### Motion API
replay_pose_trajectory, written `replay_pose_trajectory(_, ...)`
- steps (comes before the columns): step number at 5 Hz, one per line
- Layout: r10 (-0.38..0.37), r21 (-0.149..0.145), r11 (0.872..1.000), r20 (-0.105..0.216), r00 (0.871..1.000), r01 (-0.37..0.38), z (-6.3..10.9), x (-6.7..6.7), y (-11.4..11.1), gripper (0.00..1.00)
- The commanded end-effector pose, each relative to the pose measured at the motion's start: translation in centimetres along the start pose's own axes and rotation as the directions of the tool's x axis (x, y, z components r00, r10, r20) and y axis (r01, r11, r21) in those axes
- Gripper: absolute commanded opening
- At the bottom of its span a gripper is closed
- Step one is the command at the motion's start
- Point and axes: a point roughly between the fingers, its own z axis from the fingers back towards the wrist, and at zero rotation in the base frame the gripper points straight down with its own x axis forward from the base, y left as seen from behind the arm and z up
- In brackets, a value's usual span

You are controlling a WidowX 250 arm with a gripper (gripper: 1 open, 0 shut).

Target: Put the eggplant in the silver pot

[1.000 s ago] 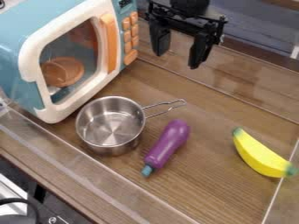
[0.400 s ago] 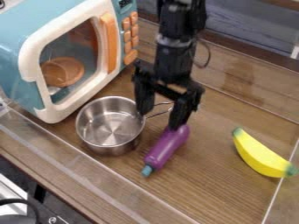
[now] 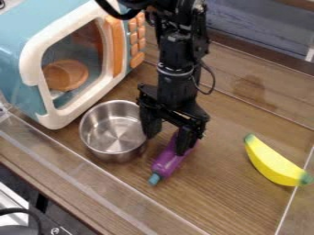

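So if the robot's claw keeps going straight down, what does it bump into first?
Most likely the eggplant. The open gripper points down right over it, fingers either side of its upper end. The silver pot sits just beside, though depth is hard to judge.

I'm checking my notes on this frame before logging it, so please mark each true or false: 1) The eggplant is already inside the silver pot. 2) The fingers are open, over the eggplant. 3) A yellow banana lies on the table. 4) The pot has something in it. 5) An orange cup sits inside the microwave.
1) False. The eggplant lies on the table beside the silver pot.
2) True. The gripper points down at the eggplant with its fingers spread.
3) True. The banana lies apart from the eggplant.
4) False. The pot looks empty.
5) True. The orange cup shows through the microwave window.
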Motion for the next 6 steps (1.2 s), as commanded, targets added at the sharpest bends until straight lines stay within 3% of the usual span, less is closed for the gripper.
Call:
replay_pose_trajectory(1,-0.007,-0.003,1.000,0.051,0.999,0.007,0.91,0.28,-0.20,1.00)
replay_pose_trajectory(6,-0.003,-0.027,1.000,0.080,0.997,0.005,0.55,0.25,-0.21,1.00)
